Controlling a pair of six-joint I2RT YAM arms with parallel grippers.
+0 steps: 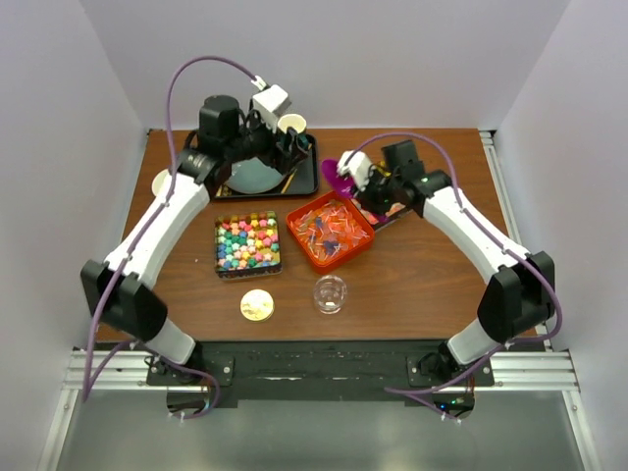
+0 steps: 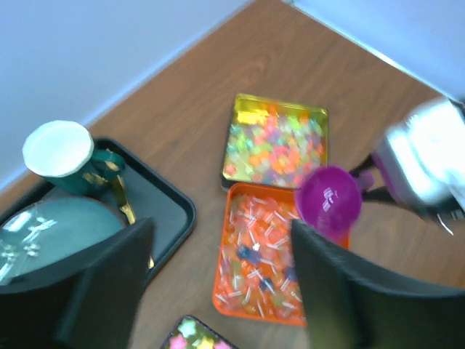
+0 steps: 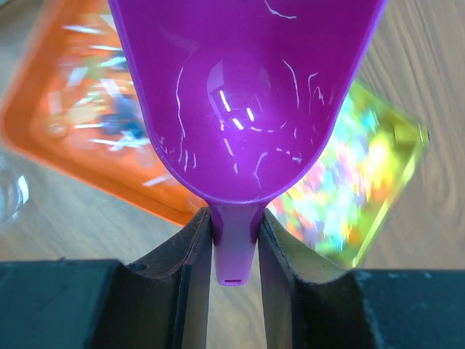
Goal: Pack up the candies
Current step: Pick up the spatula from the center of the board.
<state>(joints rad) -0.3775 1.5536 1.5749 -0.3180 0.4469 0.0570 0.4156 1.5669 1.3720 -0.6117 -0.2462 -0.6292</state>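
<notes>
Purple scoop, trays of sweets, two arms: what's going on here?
The right gripper is clamped on the handle of a purple scoop, which looks empty and hangs over the orange tray of wrapped sweets, beside a gold tray of pastel sweets. The left gripper is open and holds nothing, up above the black tray with the cup. A small clear jar sits at the front, seemingly empty, a gold lid lying nearby.
</notes>
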